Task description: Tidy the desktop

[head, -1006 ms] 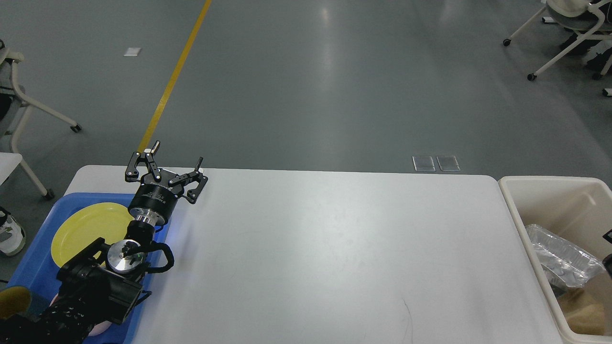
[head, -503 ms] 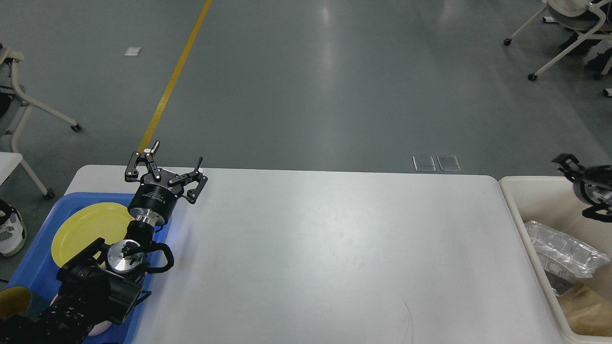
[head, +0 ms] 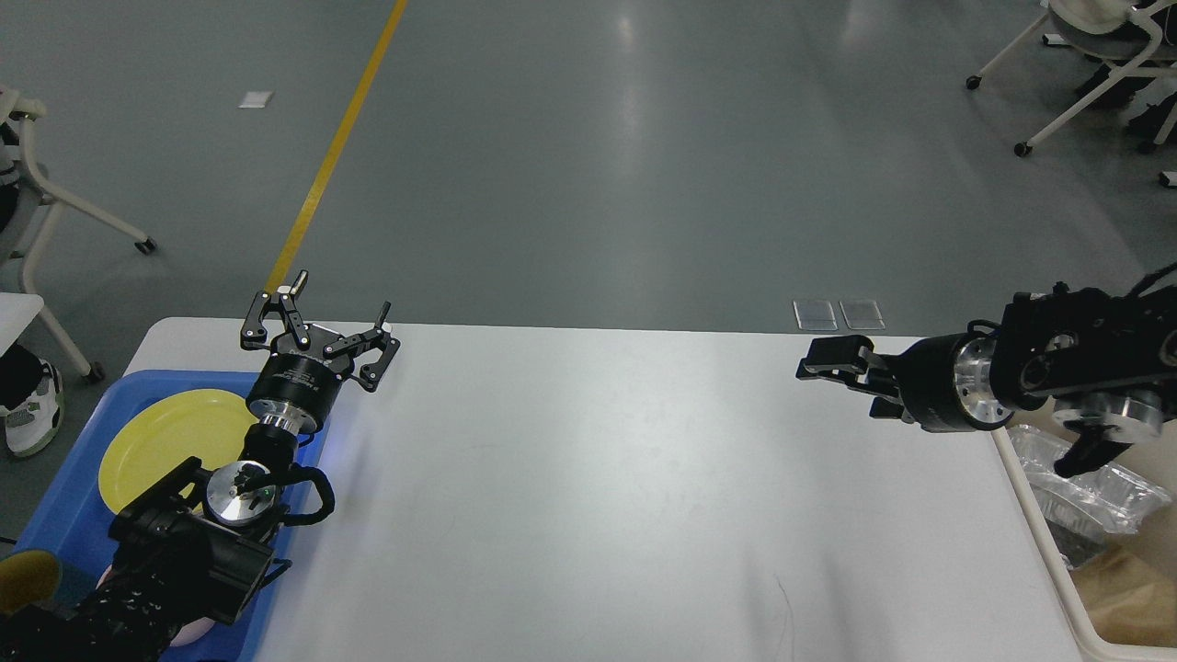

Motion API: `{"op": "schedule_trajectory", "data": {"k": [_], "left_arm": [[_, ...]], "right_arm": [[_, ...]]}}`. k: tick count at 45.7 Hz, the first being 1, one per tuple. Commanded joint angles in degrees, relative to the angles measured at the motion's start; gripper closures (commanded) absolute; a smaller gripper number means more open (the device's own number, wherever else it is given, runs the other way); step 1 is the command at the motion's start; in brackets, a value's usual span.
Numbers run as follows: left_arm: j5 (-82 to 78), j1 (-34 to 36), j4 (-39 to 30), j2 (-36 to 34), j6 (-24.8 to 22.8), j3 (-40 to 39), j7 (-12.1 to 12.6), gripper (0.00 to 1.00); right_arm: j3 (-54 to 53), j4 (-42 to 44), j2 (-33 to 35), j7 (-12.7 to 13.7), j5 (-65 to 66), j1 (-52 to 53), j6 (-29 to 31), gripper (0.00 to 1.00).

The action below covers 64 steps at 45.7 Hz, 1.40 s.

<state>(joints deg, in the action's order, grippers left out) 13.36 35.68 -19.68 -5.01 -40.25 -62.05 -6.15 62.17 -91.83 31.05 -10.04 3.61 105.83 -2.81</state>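
The desktop (head: 588, 478) is a wide white tabletop with rounded corners, and its surface is bare. My left gripper (head: 343, 294) is open and empty, held above the desktop's far left corner, just right of the blue tray. My right arm reaches in from the right, and its gripper (head: 823, 363) points left above the far right part of the desktop. It is seen side-on and dark, but its fingers can be told apart. Nothing shows in it.
A blue tray (head: 64, 515) at the left edge holds a yellow plate (head: 165, 441). A cream bin (head: 1039, 515) at the right edge holds a clear plastic container (head: 1085, 501) and brown paper (head: 1126, 588). Wheeled chairs stand on the grey floor beyond.
My right arm has swung in from the right, up from over the bin to above the desktop's far right part. The left arm has not moved.
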Motion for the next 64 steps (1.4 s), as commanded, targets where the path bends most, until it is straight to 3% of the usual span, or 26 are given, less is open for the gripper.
{"op": "schedule_trajectory", "data": {"k": [1,8,15,21,28,31,39,43,64], "left_arm": [[0.0,0.0,0.08,-0.09,0.0,0.0,0.0,0.0],[0.0,0.0,0.08,0.0,0.0,0.0,0.0,0.0],[0.0,0.0,0.08,0.0,0.0,0.0,0.0,0.0],[0.0,0.0,0.08,0.0,0.0,0.0,0.0,0.0],[0.0,0.0,0.08,0.0,0.0,0.0,0.0,0.0],[0.0,0.0,0.08,0.0,0.0,0.0,0.0,0.0],[0.0,0.0,0.08,0.0,0.0,0.0,0.0,0.0],[0.0,0.0,0.08,0.0,0.0,0.0,0.0,0.0],[0.0,0.0,0.08,0.0,0.0,0.0,0.0,0.0]], "right_arm": [[-11.43,8.32,0.42,-0.68,-6.15,-10.88,-5.87,0.0],[-31.29,24.92,-0.37,-0.77,-12.75,-29.08,-14.76,0.0],[-57.83,37.85,-4.59,-3.58,-13.19,-45.69,-15.47,0.0],[-78.4,41.65,-7.76,-4.02,-13.19,-57.73,-15.3,0.0],[-93.54,41.56,-9.43,-5.07,-13.11,-65.04,-13.9,0.0],[-95.13,42.17,-9.52,-8.84,-13.02,-66.71,-10.21,0.0],[-91.72,49.72,-9.6,-25.27,-7.93,-66.98,4.29,0.0],[-88.99,54.29,-10.48,-29.94,-4.76,-66.89,8.17,0.0],[-89.07,54.83,-16.02,-30.04,-4.84,-68.91,4.22,0.0]]}}
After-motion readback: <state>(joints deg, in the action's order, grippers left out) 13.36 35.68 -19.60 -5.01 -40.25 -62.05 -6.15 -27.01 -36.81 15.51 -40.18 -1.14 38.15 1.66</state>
